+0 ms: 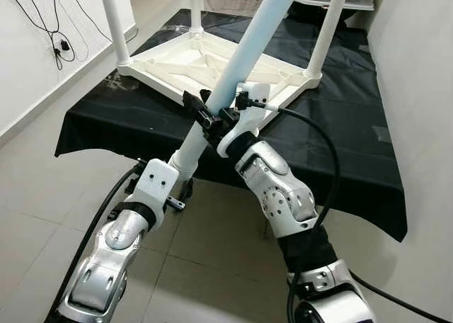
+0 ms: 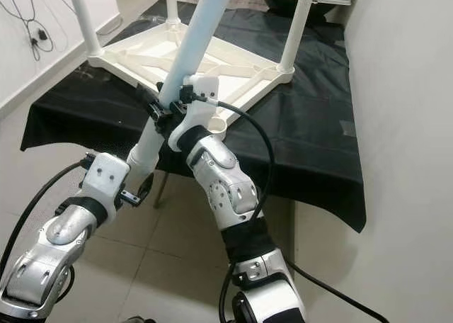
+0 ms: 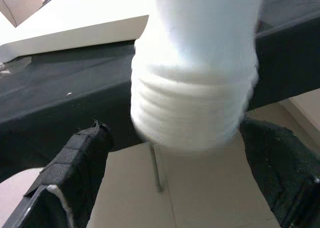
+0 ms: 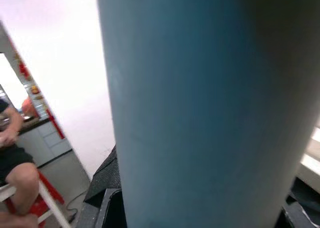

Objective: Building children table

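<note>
Two pincers are at one loose white leg (image 1: 244, 57): our right pincer (image 1: 216, 115) is clamped around its middle, our left pincer (image 1: 177, 185) sits at its threaded lower end, fingers (image 3: 75, 168) apart beside it. Its long axis runs from 7 to 1 o'clock, above the upturned tabletop (image 1: 212, 64) on the black-draped desk (image 1: 354, 146). We judge the nearest free corner socket lies at 5 o'clock on the tabletop.
</note>
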Controlling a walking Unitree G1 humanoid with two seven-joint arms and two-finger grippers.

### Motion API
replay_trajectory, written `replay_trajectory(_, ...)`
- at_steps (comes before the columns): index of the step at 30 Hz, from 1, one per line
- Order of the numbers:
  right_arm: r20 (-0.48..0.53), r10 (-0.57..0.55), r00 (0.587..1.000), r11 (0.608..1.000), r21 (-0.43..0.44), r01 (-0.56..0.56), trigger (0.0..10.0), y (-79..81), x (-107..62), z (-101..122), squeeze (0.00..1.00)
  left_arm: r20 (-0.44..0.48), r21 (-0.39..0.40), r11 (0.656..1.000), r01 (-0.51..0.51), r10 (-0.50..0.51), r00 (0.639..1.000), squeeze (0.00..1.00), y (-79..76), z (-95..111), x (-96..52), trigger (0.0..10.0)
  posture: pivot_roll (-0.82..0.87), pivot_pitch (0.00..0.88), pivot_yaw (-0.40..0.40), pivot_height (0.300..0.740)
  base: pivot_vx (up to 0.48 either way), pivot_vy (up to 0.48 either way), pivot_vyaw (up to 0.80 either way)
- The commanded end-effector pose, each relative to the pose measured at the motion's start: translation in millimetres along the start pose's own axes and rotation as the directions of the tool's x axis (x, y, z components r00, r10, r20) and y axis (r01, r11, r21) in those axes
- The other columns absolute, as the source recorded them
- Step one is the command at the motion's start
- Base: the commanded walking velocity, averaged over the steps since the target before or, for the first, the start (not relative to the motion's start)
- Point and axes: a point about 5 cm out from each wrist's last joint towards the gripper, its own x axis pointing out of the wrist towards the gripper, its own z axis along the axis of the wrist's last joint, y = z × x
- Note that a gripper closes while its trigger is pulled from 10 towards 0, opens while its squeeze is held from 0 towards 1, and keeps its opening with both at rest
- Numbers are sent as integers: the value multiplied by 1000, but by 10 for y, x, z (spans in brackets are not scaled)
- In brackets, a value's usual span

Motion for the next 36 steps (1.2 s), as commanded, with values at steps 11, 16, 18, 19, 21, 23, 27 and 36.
replay_trajectory(11,-61,76,995,997,16,-75,10000,161,-94,-108,0,13,35,999,22,-22,1000,0,-4,27,118,10000,65,96,-18,740,0,0,0)
replay_trajectory(16,-64,73,995,997,18,-72,10000,162,-101,-104,0,10,30,999,29,-29,1000,0,-13,12,134,9255,61,98,-17,740,0,0,0)
replay_trajectory(18,-63,74,995,997,20,-73,10000,168,-99,-97,0,12,17,1000,26,-26,1000,0,-2,-7,141,0,59,96,-13,740,0,0,0)
replay_trajectory(19,-63,76,995,997,20,-75,10000,171,-100,-96,0,18,15,999,29,-29,999,0,0,-9,144,0,59,96,-13,740,0,0,0)
replay_trajectory(21,-65,77,995,997,22,-76,10000,175,-102,-98,0,23,19,999,32,-32,999,0,2,-10,146,0,57,97,-14,740,0,0,0)
replay_trajectory(23,-70,82,994,996,24,-81,10000,185,-110,-103,0,24,23,999,35,-36,999,0,-2,-16,148,0,57,97,-14,740,0,0,0)
replay_trajectory(27,-73,87,994,996,23,-85,10000,196,-121,-110,0,24,33,999,35,-35,999,0,-6,-23,146,0,57,97,-14,740,0,0,0)
replay_trajectory(36,-103,74,992,997,11,-74,10000,66,-174,-227,1000,42,-7,999,46,-46,998,0,-54,-47,63,10000,56,89,-16,740,0,0,0)
